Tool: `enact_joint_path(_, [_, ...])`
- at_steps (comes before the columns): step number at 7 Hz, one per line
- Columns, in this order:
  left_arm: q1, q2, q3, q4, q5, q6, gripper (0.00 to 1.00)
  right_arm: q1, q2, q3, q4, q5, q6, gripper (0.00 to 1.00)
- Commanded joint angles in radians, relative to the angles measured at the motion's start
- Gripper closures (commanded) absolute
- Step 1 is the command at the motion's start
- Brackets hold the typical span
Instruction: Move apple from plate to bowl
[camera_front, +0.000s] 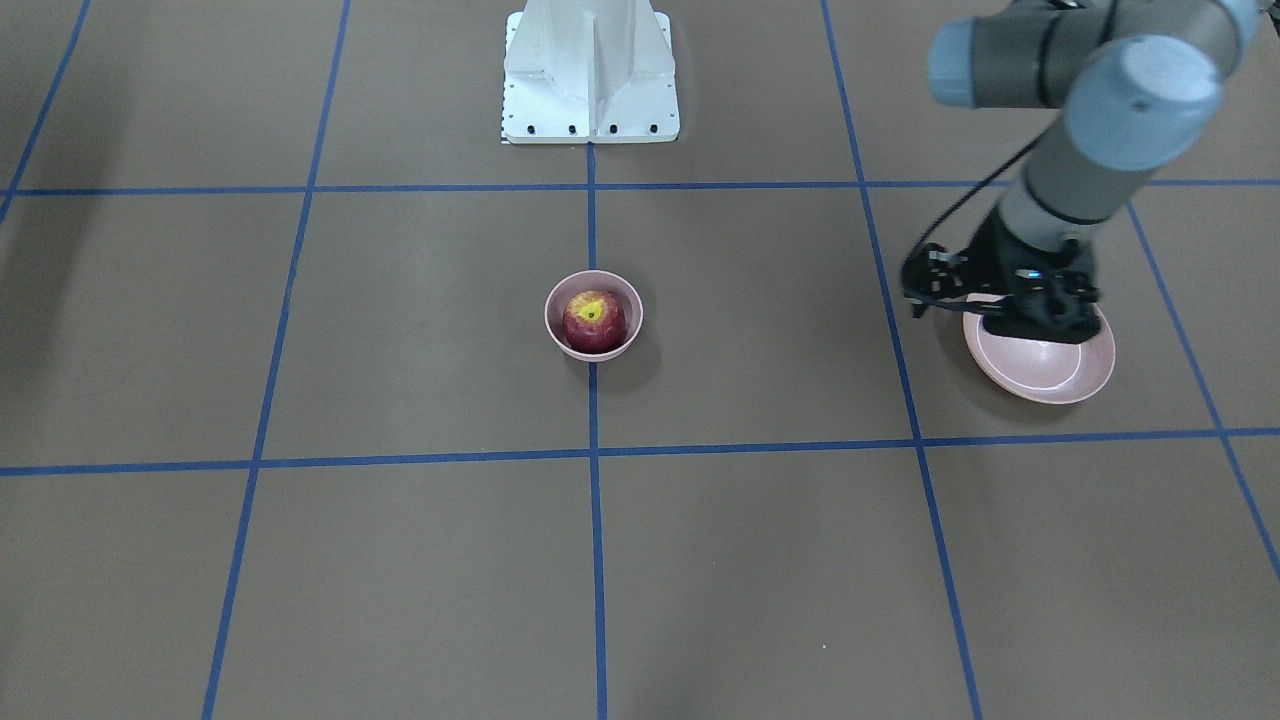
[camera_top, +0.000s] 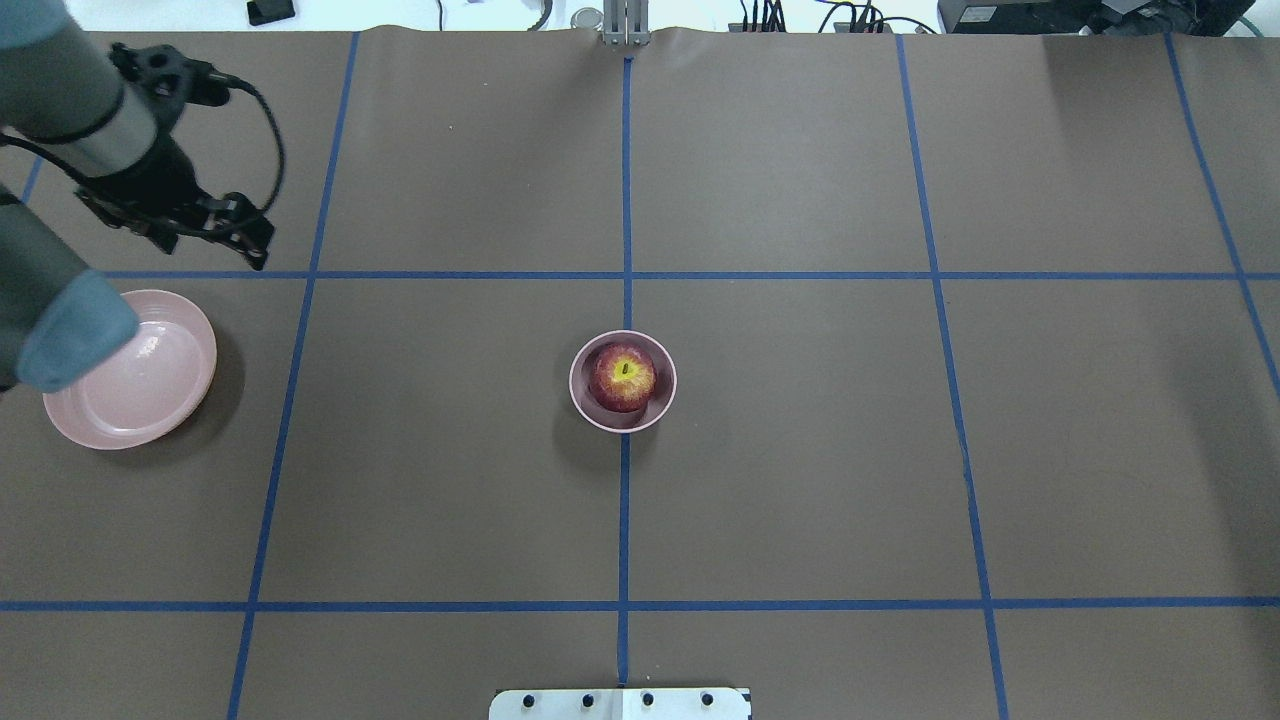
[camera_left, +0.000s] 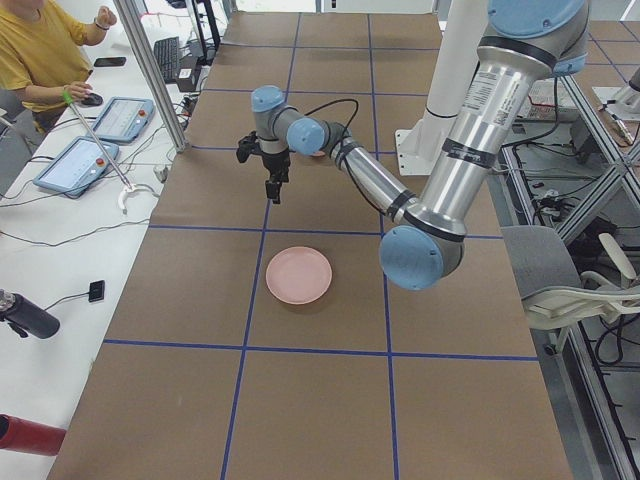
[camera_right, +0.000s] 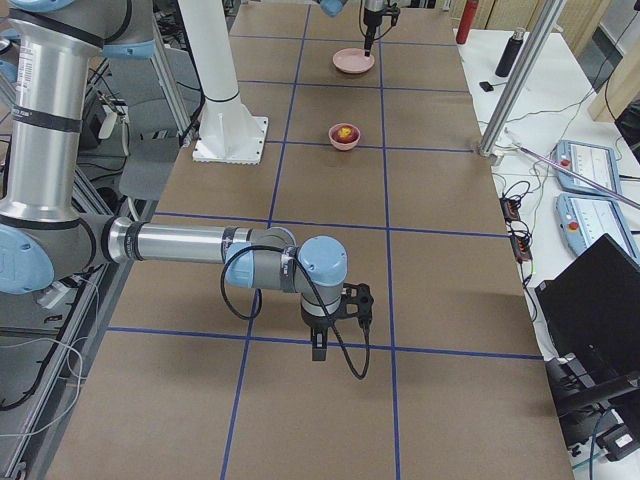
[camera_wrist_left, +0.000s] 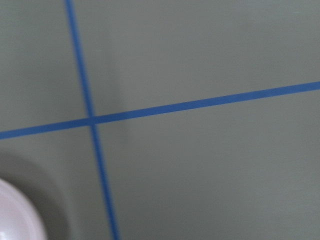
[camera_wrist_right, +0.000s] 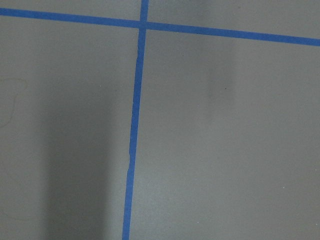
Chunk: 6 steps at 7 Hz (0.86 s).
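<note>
The dark red apple (camera_top: 622, 376) with its yellow stem patch sits inside the small deep pink bowl (camera_top: 590, 408) at the table's centre; both also show in the front view, the apple (camera_front: 593, 321) in the bowl (camera_front: 555, 300). The wide pink plate (camera_top: 150, 385) lies empty at the table's left end. My left gripper (camera_top: 255, 240) hangs above the table just beyond the plate, holding nothing; its jaws are open. My right gripper (camera_right: 318, 348) shows only in the exterior right view, low over the table far from the bowl; its state cannot be told.
The white robot base (camera_front: 590, 75) stands at the table's near-robot edge. Blue tape lines cross the brown table. An operator (camera_left: 40, 50) sits at a side table with tablets, beyond the long side opposite the robot base.
</note>
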Motion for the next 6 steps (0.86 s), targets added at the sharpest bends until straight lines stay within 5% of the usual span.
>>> enact_joint_path(1, [-0.218, 0.190, 0.007, -0.006, -0.028, 0.371, 0.02, 0.001, 0.003, 0.000, 0.002, 0.001, 0.013, 0.00])
enact_joint_path(4, [-0.438, 0.398, 0.024, -0.012, -0.034, 0.622, 0.02, 0.001, 0.002, 0.001, 0.002, 0.002, 0.013, 0.00])
enact_joint_path(6, [-0.530, 0.443, 0.048, -0.056, -0.114, 0.654, 0.02, 0.001, 0.002, 0.004, 0.002, 0.004, 0.014, 0.00])
